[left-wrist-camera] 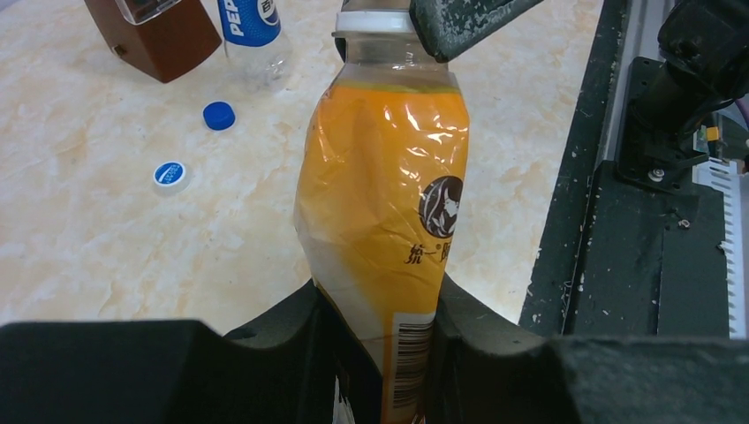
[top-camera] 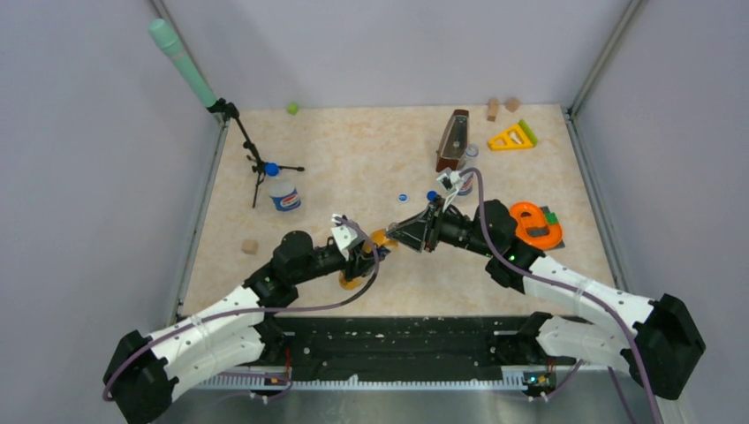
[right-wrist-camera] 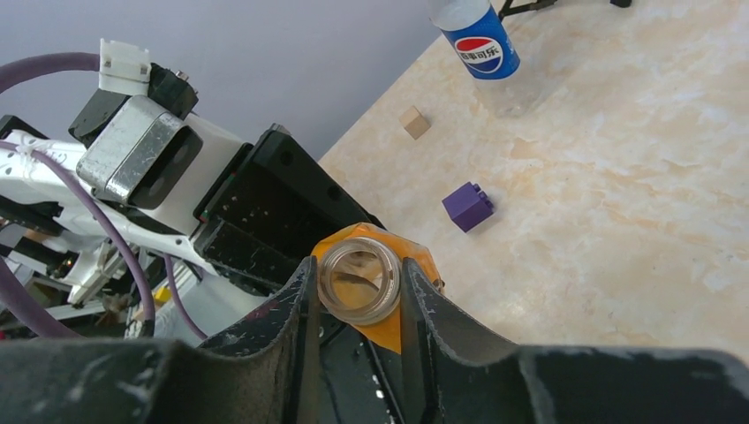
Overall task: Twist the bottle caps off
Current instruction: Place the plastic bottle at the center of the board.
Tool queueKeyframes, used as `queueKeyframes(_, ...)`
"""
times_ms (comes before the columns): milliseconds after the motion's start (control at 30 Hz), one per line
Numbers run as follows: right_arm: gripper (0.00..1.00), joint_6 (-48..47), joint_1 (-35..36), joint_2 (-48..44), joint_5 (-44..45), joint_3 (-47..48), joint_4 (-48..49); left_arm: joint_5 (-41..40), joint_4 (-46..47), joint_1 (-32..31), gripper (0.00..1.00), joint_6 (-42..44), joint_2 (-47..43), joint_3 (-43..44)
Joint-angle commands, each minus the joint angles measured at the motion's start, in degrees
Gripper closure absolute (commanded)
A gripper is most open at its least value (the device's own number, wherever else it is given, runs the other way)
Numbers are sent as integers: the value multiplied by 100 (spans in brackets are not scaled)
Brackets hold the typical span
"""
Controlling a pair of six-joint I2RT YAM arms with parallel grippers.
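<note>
Currently handing the bottle from the left gripper to the right. The left gripper (left-wrist-camera: pixel 375 314) is pinching the orange bottle (left-wrist-camera: pixel 384 177) low on its body, with the jaws partly closed into the crumpled label. The right gripper (right-wrist-camera: pixel 356 269) is partly closed on the pale top (left-wrist-camera: pixel 375 22) of that bottle, one finger on each side. I'm reading that top as a bare, open neck. The right wrist view is looking straight down on it.

Two caps are lying loose on the table, a blue cap (left-wrist-camera: pixel 219 115) and a white-blue cap (left-wrist-camera: pixel 170 177). They're near each other and close to a cola bottle (left-wrist-camera: pixel 252 31). A second cola bottle (top-camera: pixel 283 193) is standing far left, wearing a dark blue cap (top-camera: pixel 272 168).

My guess is the handover is just happening. The next move is calling for the left gripper letting go while the right is holding. The bottle is probably going to hang from the right gripper alone, so the grip needs watching.
</note>
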Motion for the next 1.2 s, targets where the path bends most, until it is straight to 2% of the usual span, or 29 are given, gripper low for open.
queueKeyframes(0, 98, -78, 54, 22, -35, 254, 115, 85, 358, -5, 77, -38, -5, 228)
queueKeyframes(33, 100, -117, 59, 17, -28, 271, 46, 38, 365, -5, 71, -57, -18, 218)
queueKeyframes(200, 100, -273, 58, -33, 207, 300, -212, -200, 505, -5, 13, -94, -74, 130)
queueKeyframes(233, 100, -309, 59, -53, 290, 320, -303, -289, 511, -5, 10, -98, -82, 120)
queueKeyframes(400, 100, -529, 59, -231, 1122, 405, -1022, -959, 395, -5, 7, -293, -225, 56)
queueKeyframes(633, 100, -856, 58, -912, 2620, 608, -2370, -2608, 648, 1, 5, -491, -948, -406)
queueKeyframes(733, 100, -1110, 56, -1172, 3201, 829, -2797, -3155, 872, -1, 2, -662, -1261, -638)
queueKeyframes(967, 100, -1549, 57, -956, 5069, 1828, -4164, -3300, 593, -1, 1, -547, -1519, -636)
queueKeyframes(1167, 100, -1695, 56, -564, 6247, 2084, -4665, -3230, 568, 4, 1, -496, -1486, -666)
